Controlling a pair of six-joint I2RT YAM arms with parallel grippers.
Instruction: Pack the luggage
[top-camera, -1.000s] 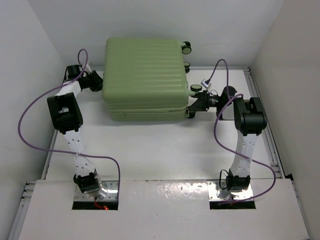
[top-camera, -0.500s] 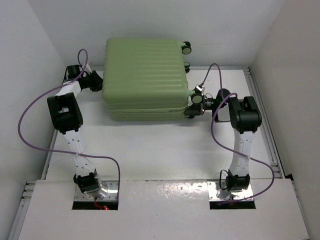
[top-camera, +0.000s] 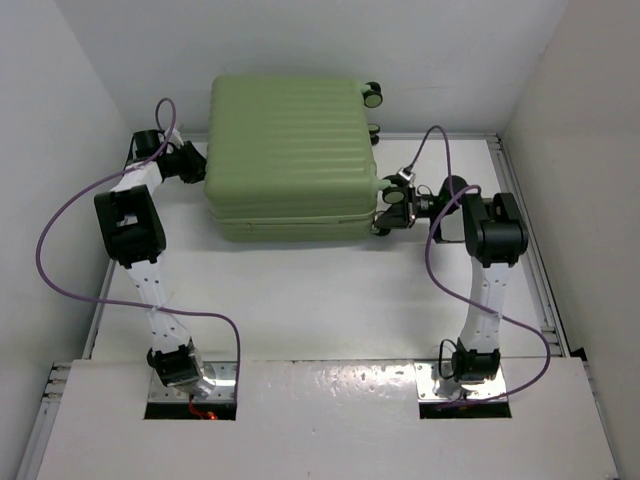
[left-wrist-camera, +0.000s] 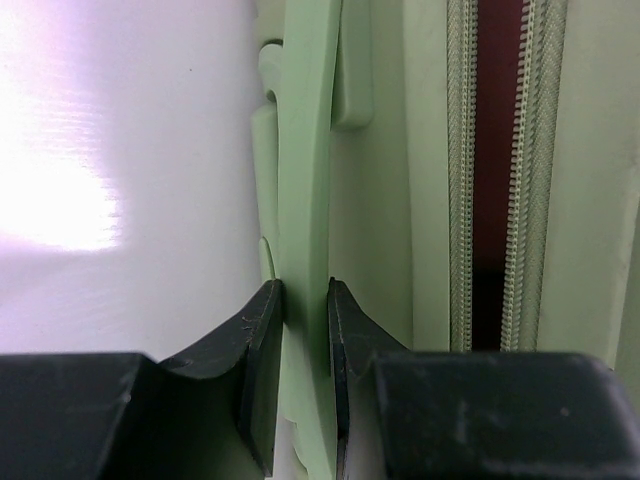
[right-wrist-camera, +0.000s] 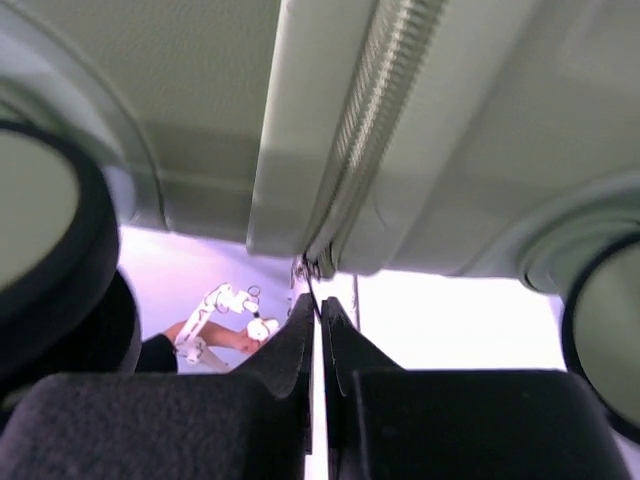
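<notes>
Luggage (top-camera: 285, 150) lies on table (top-camera: 320, 290) between left arm (top-camera: 130, 225) and right arm (top-camera: 495, 235)

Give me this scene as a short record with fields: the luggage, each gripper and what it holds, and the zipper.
luggage: light-green hard-shell suitcase, lid down, lying flat at the far side of the table
left gripper: shut on the suitcase's side handle
right gripper: shut on the zipper pull, between two wheels
zipper: a dark gap shows between its two rows of teeth in the left wrist view
</notes>
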